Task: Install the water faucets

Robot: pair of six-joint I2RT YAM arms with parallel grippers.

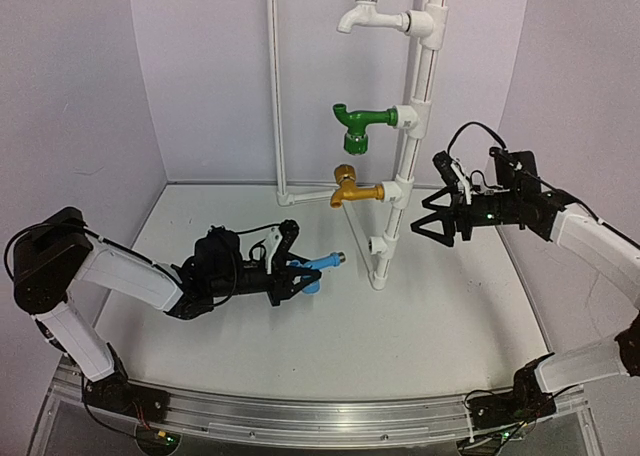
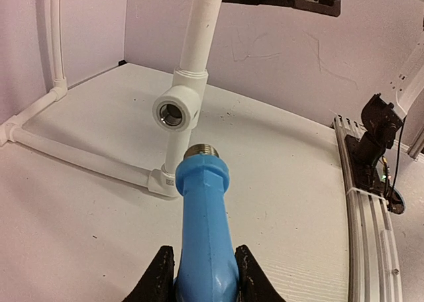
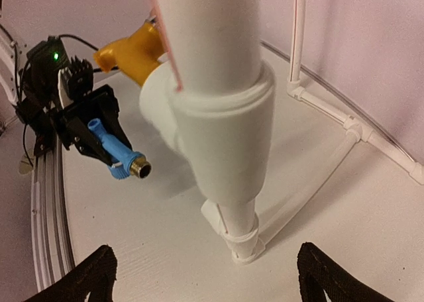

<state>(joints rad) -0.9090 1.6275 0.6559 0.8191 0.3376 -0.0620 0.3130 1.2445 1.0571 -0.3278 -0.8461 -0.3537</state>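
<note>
The sky-blue tap (image 1: 318, 266) sits just left of centre in the lower half of the top view. It is held roughly level, and its silvery threaded end points right toward the white pipe stand (image 1: 405, 166). The left jaws pinch it by the body, one finger on each side (in the left wrist view the black fingertips (image 2: 161, 275) press against the blue plastic at the bottom edge of the frame). In that view the threaded end lies just below and right of the open socket of the lowest tee fitting (image 2: 175, 113), near it but not touching.

Higher on the stand, three larger taps point left: a gold tap (image 1: 350, 188), a green tap (image 1: 355, 126) above it, and a white tap (image 1: 362, 11) at the top edge of the frame.

The right jaws are spread wide and hold nothing. In the top view they hang just right of the stand, at about the gold tap's height. In the right wrist view the two fingertips sit in the lower corners, with the pipe between them in the frame.

The left arm (image 1: 130, 276) reaches in from the lower left and the right arm (image 1: 585, 231) from the right edge, both above the white counter (image 1: 400, 336).
</note>
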